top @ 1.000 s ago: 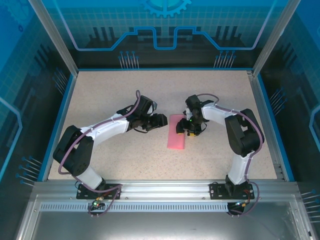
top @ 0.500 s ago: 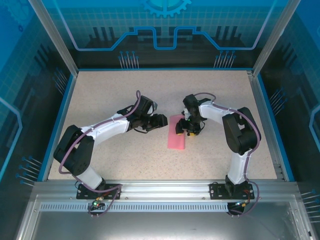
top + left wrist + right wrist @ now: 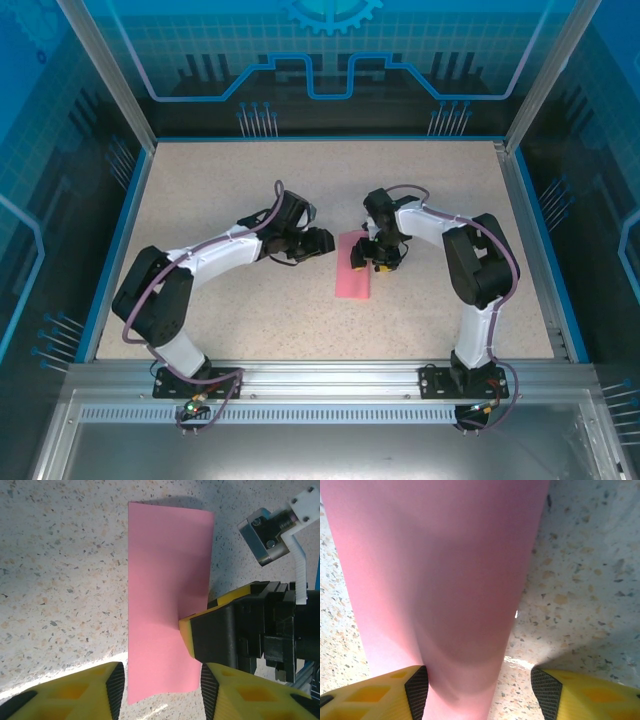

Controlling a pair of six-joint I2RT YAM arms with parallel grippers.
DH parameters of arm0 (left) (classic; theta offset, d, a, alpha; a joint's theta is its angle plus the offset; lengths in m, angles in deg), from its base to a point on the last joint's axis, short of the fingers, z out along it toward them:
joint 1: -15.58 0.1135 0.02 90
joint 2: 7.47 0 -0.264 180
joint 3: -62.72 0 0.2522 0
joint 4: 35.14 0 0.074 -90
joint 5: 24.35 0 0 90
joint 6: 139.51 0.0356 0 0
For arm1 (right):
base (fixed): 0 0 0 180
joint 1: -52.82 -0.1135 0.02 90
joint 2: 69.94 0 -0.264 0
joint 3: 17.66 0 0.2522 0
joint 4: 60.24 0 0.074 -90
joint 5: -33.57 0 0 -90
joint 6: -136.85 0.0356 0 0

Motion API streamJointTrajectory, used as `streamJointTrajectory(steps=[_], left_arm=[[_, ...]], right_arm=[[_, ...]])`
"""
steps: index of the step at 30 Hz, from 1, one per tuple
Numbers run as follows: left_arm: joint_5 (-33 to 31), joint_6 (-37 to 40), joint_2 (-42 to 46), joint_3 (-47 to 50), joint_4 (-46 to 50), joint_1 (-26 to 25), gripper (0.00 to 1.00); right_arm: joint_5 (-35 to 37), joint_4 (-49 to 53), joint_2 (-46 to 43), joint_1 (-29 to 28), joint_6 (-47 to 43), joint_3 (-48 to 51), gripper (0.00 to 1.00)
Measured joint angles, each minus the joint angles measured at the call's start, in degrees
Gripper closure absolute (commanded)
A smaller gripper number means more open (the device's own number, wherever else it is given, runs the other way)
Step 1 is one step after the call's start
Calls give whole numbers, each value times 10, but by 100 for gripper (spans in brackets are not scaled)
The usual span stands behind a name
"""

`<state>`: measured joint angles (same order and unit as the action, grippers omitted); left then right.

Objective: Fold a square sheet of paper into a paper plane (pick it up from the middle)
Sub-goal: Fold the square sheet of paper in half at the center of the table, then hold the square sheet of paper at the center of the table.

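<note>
While the right gripper (image 3: 374,262), jaws apart and empty, presses 1 fingertip (image 3: 186,629) onto the half-folded square sheet of paper (image 3: 353,275) at mid-table, the left gripper (image 3: 318,242) hovers beside it, likewise open and empty. Creasing seems in hand; next comes pinching a corner cleanly.

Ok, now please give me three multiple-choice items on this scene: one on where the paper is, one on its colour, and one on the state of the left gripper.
1. Where is the paper?
A) between the left gripper and the right gripper
B) far behind both
C) hanging in the air

2. What is its colour?
A) blue
B) pink
C) white

3. The left gripper is:
A) shut on the paper
B) shut on nothing
C) open

Answers: 1 A, because the top view shows one gripper on each side of it. 2 B, because it looks pink in every view. 3 C, because the left wrist view shows its fingers standing wide apart.
</note>
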<state>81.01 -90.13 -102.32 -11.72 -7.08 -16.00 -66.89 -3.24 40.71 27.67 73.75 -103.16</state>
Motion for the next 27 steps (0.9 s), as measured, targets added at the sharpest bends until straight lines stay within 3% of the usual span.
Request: streamJointTrajectory(steps=[6, 15, 21, 27], left_arm=[[7, -17, -17, 0, -6, 0, 67], [29, -54, -73, -14, -49, -9, 93], [40, -74, -119, -40, -67, -19, 100], [42, -76, -159, -67, -70, -24, 100]], right_arm=[[0, 0, 0, 0, 0, 0, 36], [2, 0, 2, 0, 1, 0, 36], [2, 0, 3, 0, 3, 0, 36], [2, 0, 3, 0, 3, 0, 36]])
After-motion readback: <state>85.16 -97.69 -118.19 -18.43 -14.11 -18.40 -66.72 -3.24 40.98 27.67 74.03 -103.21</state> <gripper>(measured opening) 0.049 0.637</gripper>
